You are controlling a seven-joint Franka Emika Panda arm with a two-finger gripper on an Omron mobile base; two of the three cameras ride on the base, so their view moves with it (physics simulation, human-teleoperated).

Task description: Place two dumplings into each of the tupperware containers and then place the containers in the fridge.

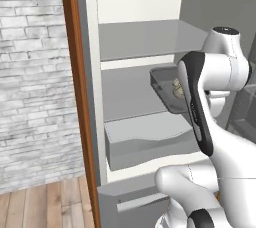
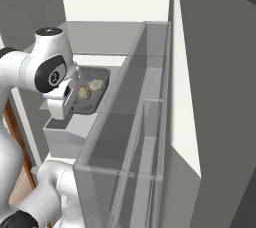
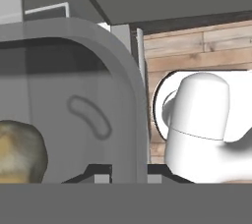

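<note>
Dumplings (image 2: pixel 84 92) are sitting inside the grey container (image 2: pixel 107 78), which is hovering level over the fridge's middle shelf (image 1: pixel 127 92) so nothing spills. The jaws (image 3: pixel 129 178) are pinching its near wall, nearly closed, carrying it inward over the drawer (image 1: pixel 145 144).

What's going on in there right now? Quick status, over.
End effector clamped on the grey container's rim. Container, two dumplings inside, at the fridge's middle shelf. Nothing blocking the shelf.
</note>
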